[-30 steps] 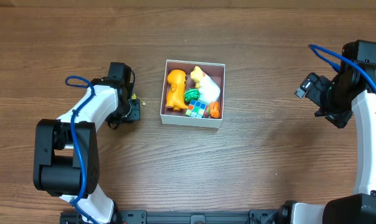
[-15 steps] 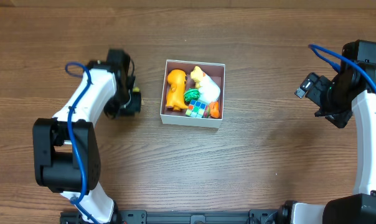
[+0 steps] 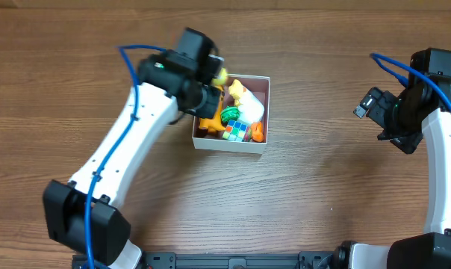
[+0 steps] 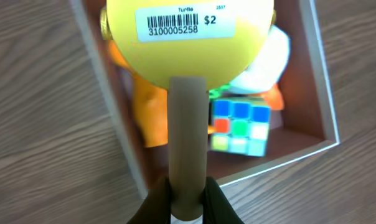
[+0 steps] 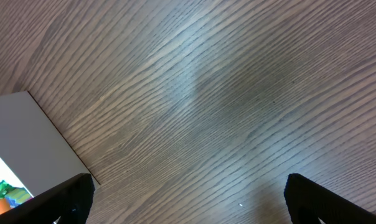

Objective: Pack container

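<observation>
— Where is the container (image 3: pixel 233 146)?
— On the desk (image 3: pixel 308 187), a little left of centre. It is square, shallow, white-walled, open-topped, flat and turned slightly askew.
— Inside?
— A pinkish-brown interior, crowded with small toys (image 3: pixel 237 131).

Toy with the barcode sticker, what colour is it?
The toy is yellow, clearest in the left wrist view.

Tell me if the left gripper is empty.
No, the left gripper is shut on a yellow toy bearing a barcode sticker, above the container.

top-down overhead, close wrist views, container (image 3: pixel 227 143) shared
</observation>
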`<state>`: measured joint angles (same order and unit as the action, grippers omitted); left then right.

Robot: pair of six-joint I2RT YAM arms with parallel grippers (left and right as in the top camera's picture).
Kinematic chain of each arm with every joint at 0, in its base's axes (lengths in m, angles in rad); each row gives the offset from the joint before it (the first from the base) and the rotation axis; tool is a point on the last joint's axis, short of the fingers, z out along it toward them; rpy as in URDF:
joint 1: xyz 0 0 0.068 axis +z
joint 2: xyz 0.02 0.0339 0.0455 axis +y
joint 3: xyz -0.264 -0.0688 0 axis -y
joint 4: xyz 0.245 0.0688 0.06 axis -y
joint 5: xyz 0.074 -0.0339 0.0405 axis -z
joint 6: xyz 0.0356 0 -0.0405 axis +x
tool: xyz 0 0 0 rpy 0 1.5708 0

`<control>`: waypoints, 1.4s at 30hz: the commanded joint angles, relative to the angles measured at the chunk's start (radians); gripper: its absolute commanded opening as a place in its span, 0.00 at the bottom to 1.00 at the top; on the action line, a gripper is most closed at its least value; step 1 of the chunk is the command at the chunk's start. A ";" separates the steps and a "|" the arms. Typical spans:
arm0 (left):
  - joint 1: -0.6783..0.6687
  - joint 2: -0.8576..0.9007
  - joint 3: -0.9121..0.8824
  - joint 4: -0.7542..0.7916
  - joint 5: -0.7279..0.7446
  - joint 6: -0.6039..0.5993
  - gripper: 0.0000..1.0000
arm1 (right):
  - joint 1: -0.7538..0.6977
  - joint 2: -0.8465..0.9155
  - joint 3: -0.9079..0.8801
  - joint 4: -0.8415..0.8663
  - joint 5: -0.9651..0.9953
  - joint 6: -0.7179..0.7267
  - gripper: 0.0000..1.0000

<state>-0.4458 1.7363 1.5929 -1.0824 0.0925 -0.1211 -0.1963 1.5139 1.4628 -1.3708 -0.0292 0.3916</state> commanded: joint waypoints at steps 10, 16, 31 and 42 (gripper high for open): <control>-0.049 0.113 -0.067 0.035 0.010 -0.130 0.43 | -0.002 -0.008 0.002 0.005 0.001 -0.003 1.00; 0.000 0.087 0.234 -0.251 -0.023 -0.125 0.41 | -0.002 -0.008 0.002 0.005 0.001 -0.003 1.00; 0.286 -0.224 0.595 -0.607 -0.245 -0.118 1.00 | -0.002 -0.008 0.002 0.005 0.001 -0.003 1.00; 0.330 -0.402 0.595 -0.607 -0.335 -0.119 1.00 | -0.002 -0.008 0.002 0.005 0.001 -0.003 1.00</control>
<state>-0.1196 1.3270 2.1796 -1.6890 -0.2211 -0.2367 -0.1963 1.5139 1.4628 -1.3712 -0.0292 0.3912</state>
